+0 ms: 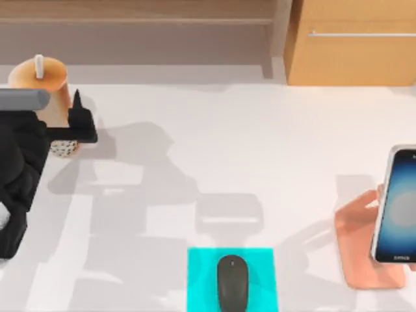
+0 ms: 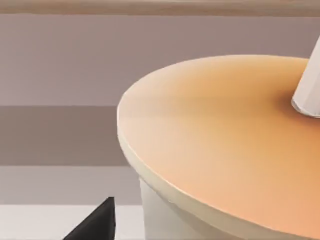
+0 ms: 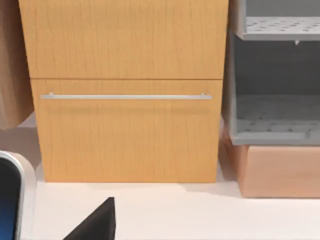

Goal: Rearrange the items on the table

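Left gripper (image 1: pixel 77 123) sits at about ten o'clock on the table (image 1: pixel 214 162), right against the tall orange bubble-tea cup (image 1: pixel 44 97). One dark finger shows just beside the cup's right side, but whether the fingers are spread around the cup or pressed onto it cannot be told. From the left wrist camera, the cup's flat orange lid and the base of its white straw (image 2: pixel 307 97) loom very close, which suggests the arm is lined up to grasp or has just reached the cup.

Near six o'clock, the dark oval computer mouse (image 1: pixel 233 284) rests in the middle of a flat cyan pad (image 1: pixel 201 279), seemingly its proper spot. At about three o'clock, the slim smartphone (image 1: pixel 398 205) with its glowing blue screen leans on a salmon-pink stand (image 1: pixel 361 250), propped up so the screen faces upward.

A light wooden cabinet (image 1: pixel 354 42) with a metal handle stands at one o'clock, at the table's far side.

Judging from this, the cup is the item yet to be settled.
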